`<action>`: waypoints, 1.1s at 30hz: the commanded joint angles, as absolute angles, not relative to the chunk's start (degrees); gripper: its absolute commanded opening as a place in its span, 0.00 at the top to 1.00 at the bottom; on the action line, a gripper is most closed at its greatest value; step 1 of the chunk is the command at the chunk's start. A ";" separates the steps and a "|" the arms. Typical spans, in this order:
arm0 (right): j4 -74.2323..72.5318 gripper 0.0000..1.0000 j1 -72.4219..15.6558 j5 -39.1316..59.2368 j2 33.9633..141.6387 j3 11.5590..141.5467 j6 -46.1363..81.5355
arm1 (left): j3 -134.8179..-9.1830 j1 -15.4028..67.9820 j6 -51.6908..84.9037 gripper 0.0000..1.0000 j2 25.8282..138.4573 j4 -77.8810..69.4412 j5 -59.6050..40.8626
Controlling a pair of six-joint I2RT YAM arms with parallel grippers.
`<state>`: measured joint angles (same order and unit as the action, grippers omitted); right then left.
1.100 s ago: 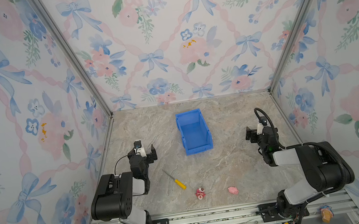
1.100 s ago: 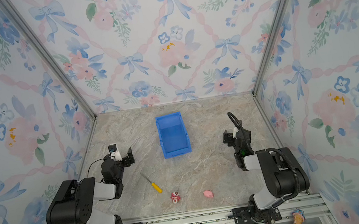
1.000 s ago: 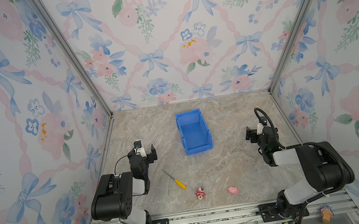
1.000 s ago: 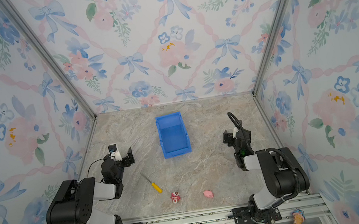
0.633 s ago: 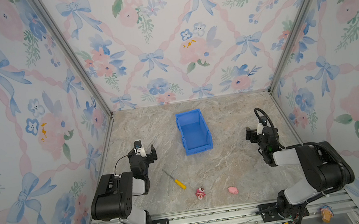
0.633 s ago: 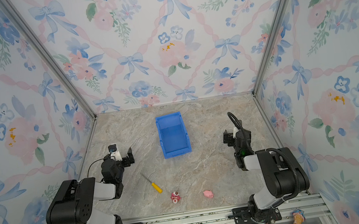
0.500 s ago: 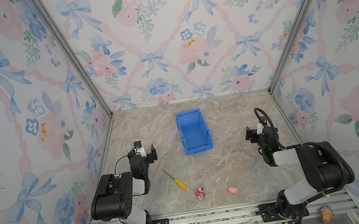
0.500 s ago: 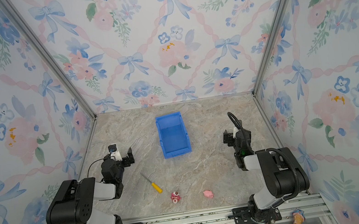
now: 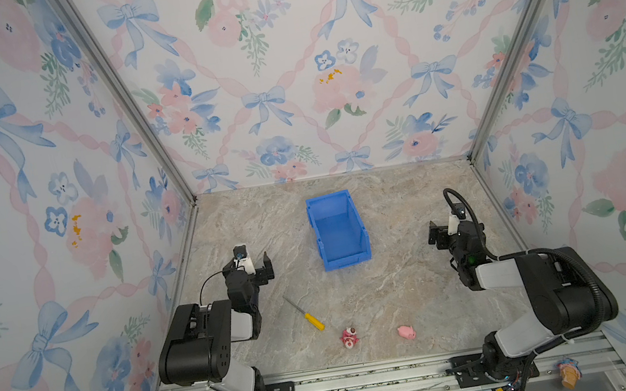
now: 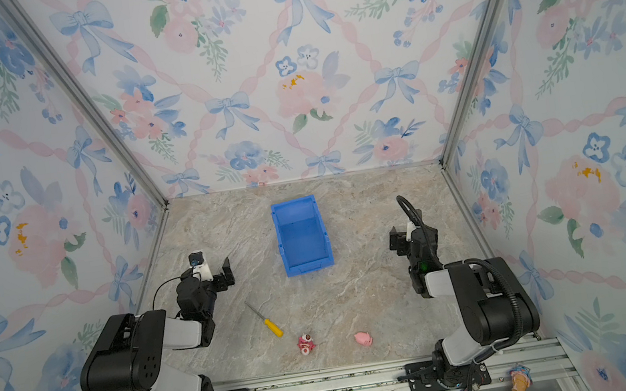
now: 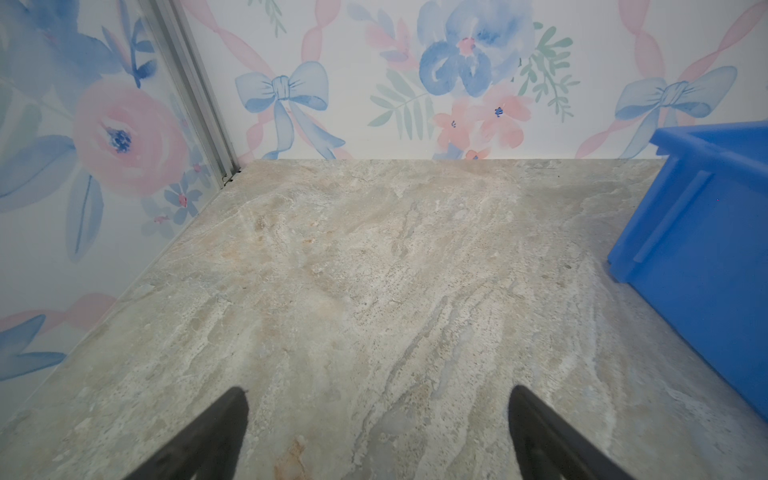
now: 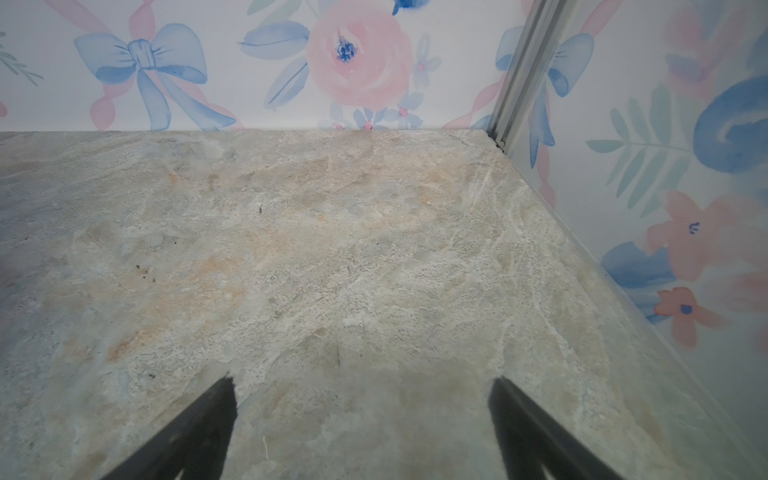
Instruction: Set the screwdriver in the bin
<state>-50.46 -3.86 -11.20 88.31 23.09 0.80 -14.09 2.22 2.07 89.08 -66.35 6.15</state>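
Nothing is done: the screwdriver (image 9: 304,313) lies flat on the bench (image 9: 399,280), near the empty blue bin (image 9: 348,260) but outside it. The left gripper (image 11: 376,397) and right gripper (image 12: 361,386) hang wide open, holding nothing. Grasping, carrying and dropping all remain.

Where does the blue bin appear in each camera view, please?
Top view: bin mid-table, beyond the screwdriver.
Top view: bin again mid-table.
Left wrist: bin cut off by the frame's edge, outer wall showing.
Right wrist: not in view.
Shared landmark: the marble table, in all four.
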 commanded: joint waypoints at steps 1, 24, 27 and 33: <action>-52.47 0.03 -4.23 -12.18 88.77 22.24 0.35 | -14.26 2.46 1.40 0.02 89.23 -67.49 6.72; -49.44 0.03 -4.90 -8.17 78.28 18.49 -1.49 | -12.88 2.72 2.46 0.02 81.69 -64.03 10.94; -44.57 0.03 -5.85 -7.95 75.00 18.53 -2.60 | -12.14 2.72 2.84 0.02 80.65 -64.07 11.60; -33.80 0.03 -7.12 -7.42 62.82 14.71 -3.99 | -11.63 3.09 4.02 0.02 75.28 -56.98 11.56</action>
